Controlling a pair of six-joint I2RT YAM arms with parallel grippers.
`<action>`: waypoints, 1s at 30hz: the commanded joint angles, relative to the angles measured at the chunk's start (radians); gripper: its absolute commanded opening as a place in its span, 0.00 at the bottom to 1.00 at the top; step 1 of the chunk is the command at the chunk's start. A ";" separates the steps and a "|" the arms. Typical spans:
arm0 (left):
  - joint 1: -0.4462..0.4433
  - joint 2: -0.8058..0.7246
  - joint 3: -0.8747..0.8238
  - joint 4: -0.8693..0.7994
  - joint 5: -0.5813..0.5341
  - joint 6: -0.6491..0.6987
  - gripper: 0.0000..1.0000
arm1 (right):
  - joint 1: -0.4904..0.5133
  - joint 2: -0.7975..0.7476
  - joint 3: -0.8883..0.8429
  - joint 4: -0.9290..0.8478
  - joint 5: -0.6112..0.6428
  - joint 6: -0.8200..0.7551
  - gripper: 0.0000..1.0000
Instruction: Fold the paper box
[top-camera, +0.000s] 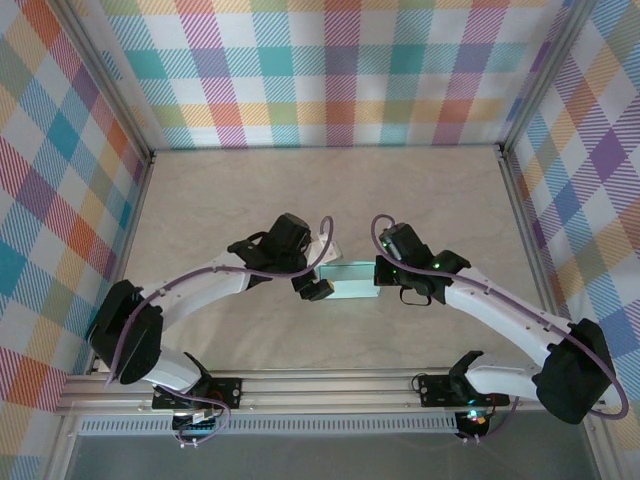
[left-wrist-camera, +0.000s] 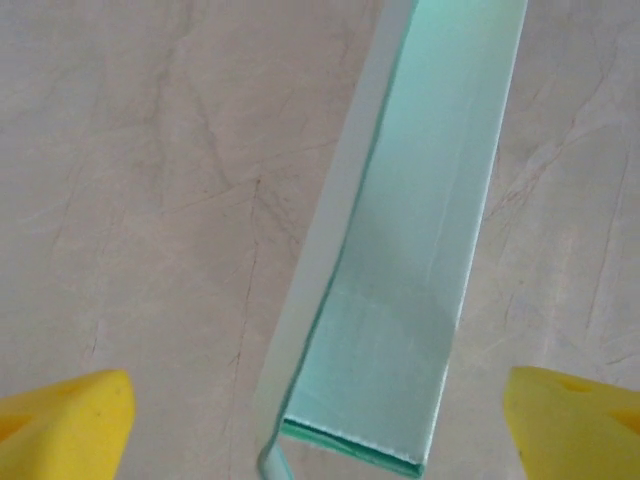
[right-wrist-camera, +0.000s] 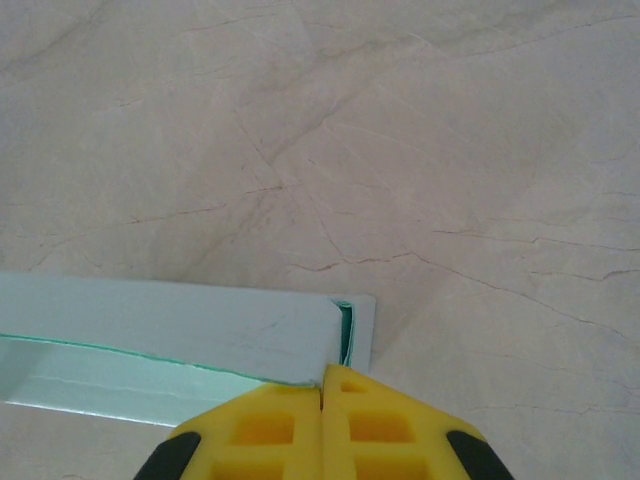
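Top external view puts the paper box (top-camera: 348, 281) near the table's (top-camera: 250, 200) middle, bracketed by both arms. The left gripper (left-wrist-camera: 320, 425) straddles it wide open, holding nothing. The right gripper (right-wrist-camera: 325, 400), shut, butts its end, probably steadying it. Wrist views add layered card edges, gapped at one corner.

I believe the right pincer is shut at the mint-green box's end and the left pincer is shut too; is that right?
Not quite: the left pincer is open, its yellow fingers wide apart beside the paper box, as the left wrist view shows. The right pincer is shut at the box's end.
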 joint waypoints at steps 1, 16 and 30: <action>-0.001 -0.078 -0.004 -0.023 -0.010 -0.093 1.00 | 0.012 -0.005 -0.006 -0.048 -0.002 -0.018 0.00; -0.050 -0.016 0.264 -0.428 -0.210 -0.369 0.57 | 0.015 0.021 0.026 -0.086 -0.010 -0.014 0.00; -0.057 0.060 0.270 -0.370 -0.139 -0.376 0.38 | 0.015 0.044 0.036 -0.086 -0.023 -0.006 0.01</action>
